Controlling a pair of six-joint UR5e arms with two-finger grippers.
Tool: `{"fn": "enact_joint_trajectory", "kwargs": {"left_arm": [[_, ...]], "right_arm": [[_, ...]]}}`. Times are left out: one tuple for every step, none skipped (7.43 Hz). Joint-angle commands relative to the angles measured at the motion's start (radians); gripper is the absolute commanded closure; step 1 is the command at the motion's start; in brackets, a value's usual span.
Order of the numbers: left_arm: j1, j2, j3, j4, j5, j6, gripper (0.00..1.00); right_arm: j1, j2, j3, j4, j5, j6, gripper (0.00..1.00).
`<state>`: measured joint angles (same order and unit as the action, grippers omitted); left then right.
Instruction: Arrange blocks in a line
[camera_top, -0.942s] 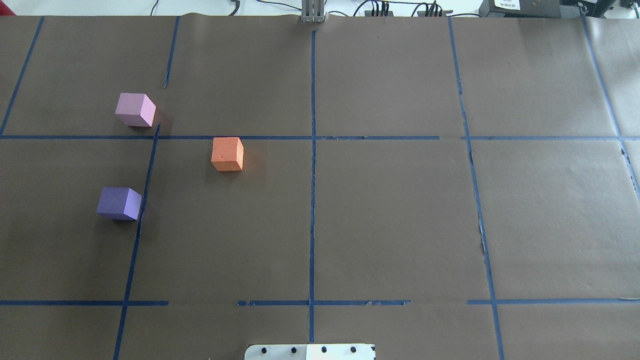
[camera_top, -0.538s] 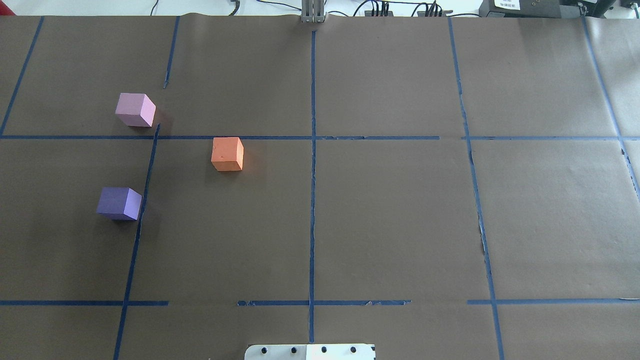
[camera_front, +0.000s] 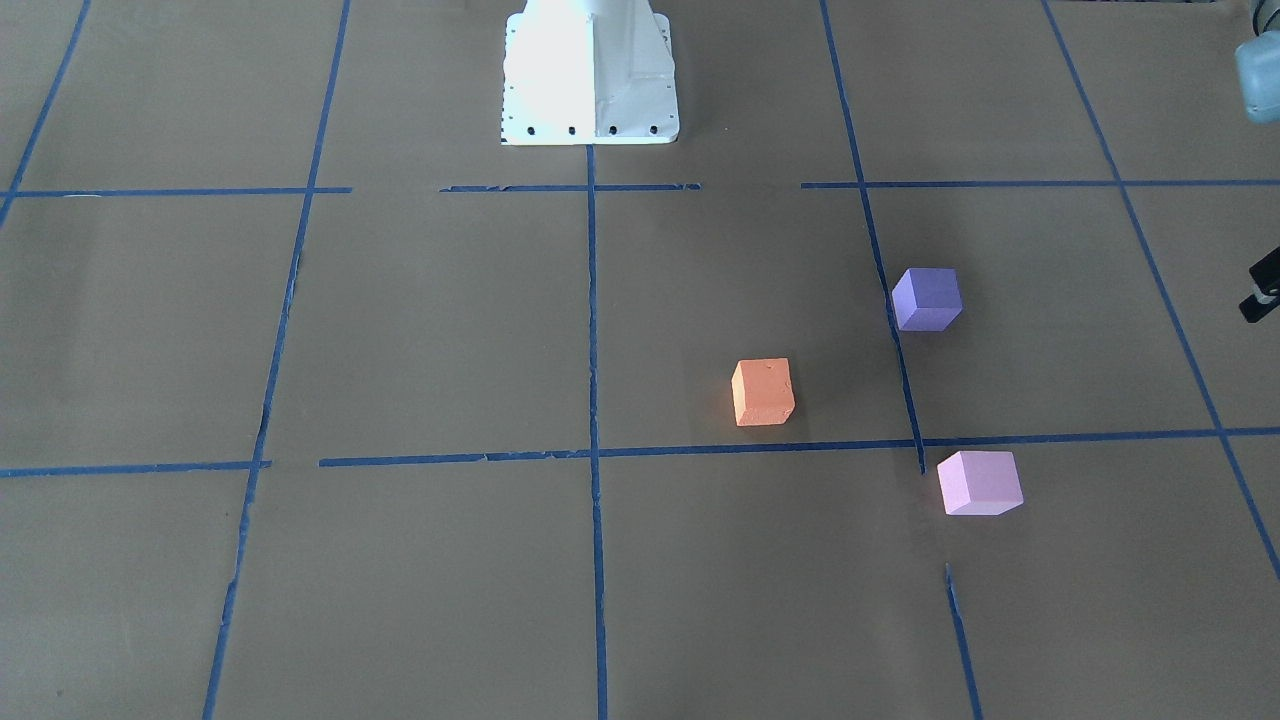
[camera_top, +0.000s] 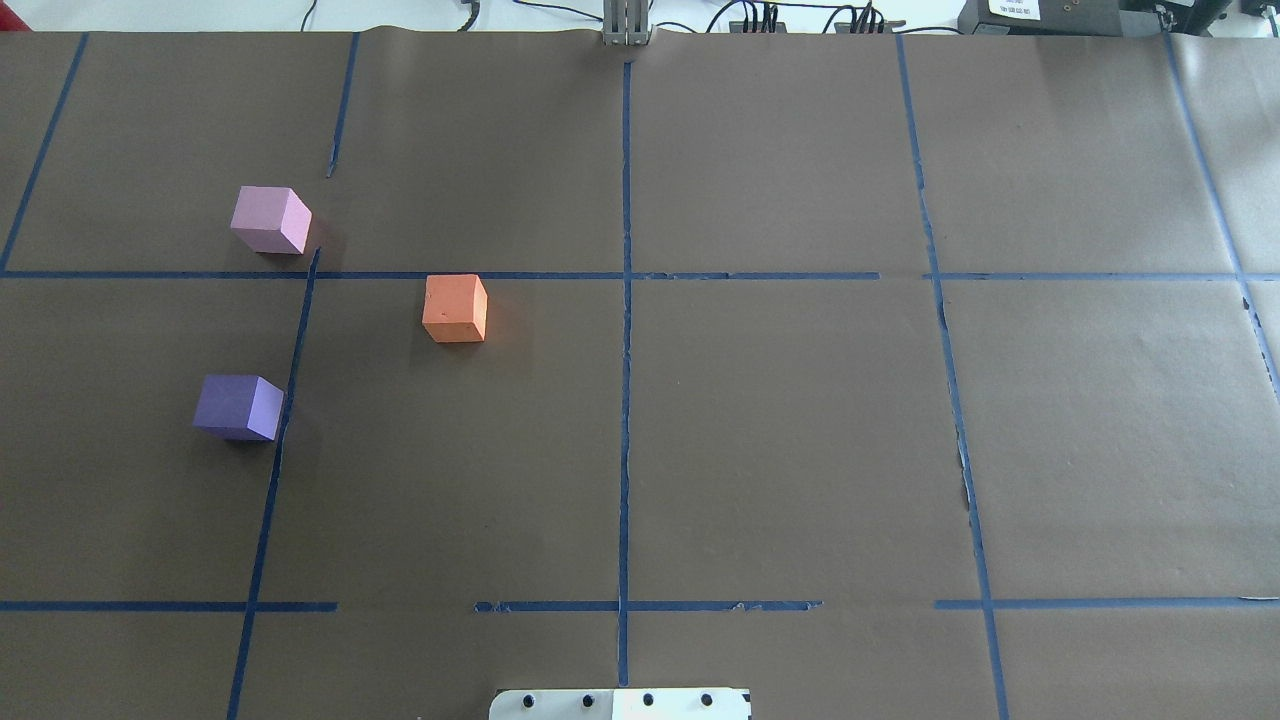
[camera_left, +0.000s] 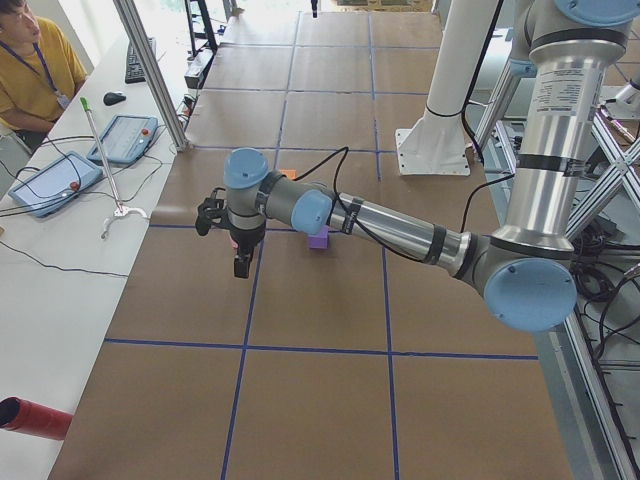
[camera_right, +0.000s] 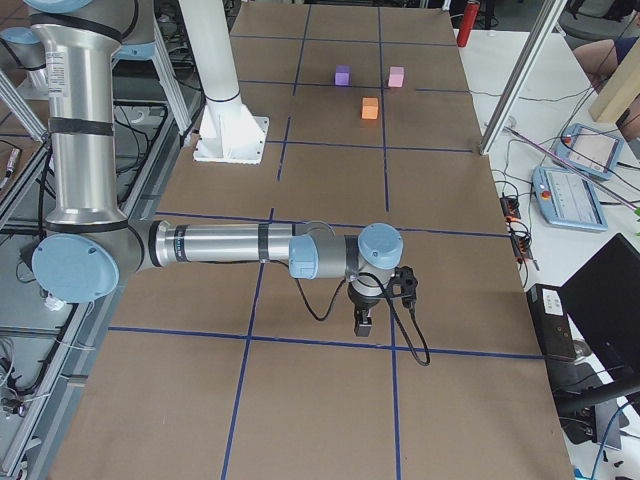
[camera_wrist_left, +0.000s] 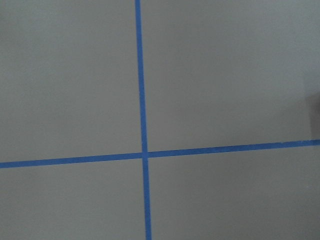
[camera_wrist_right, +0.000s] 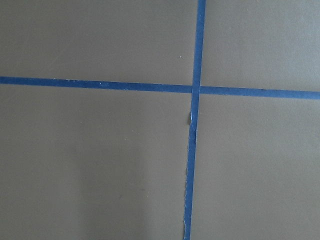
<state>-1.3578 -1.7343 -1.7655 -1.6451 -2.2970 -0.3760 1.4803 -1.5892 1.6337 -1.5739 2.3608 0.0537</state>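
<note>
Three foam cubes sit apart on the brown paper on the robot's left half. The orange block (camera_top: 455, 308) (camera_front: 763, 391) lies nearest the centre line. The violet-purple block (camera_top: 238, 406) (camera_front: 927, 298) is nearer the robot. The pale pink-lilac block (camera_top: 270, 219) (camera_front: 980, 482) is farthest from it. All three show small in the exterior right view, such as the orange one (camera_right: 370, 108). My left gripper (camera_left: 242, 266) hangs over the table's left end, away from the blocks. My right gripper (camera_right: 364, 324) hangs over the right end. I cannot tell whether either is open or shut.
Blue tape lines (camera_top: 625, 350) grid the brown paper. The white robot base (camera_front: 588, 70) stands at the near middle edge. A side table with tablets (camera_left: 50, 182) and a seated operator (camera_left: 35, 60) lies past the far edge. A red cylinder (camera_left: 35, 417) lies there too.
</note>
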Motion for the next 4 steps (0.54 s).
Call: {"fn": "enact_joint_trajectory", "kwargs": {"left_arm": [[0.180,-0.117,0.004,-0.019,0.008,-0.182,0.00],[0.245,-0.158,0.021,-0.030,0.011,-0.214,0.00],[0.275,-0.200,0.024,-0.044,0.013,-0.216,0.00],[0.334,-0.262,0.030,-0.044,0.051,-0.216,0.00]], "right_arm": [[0.000,0.000,0.000,0.000,0.000,0.000,0.00],[0.000,0.000,0.000,0.000,0.000,0.000,0.00],[0.000,0.000,0.000,0.000,0.000,0.000,0.00],[0.000,0.000,0.000,-0.001,0.000,0.000,0.00]]}}
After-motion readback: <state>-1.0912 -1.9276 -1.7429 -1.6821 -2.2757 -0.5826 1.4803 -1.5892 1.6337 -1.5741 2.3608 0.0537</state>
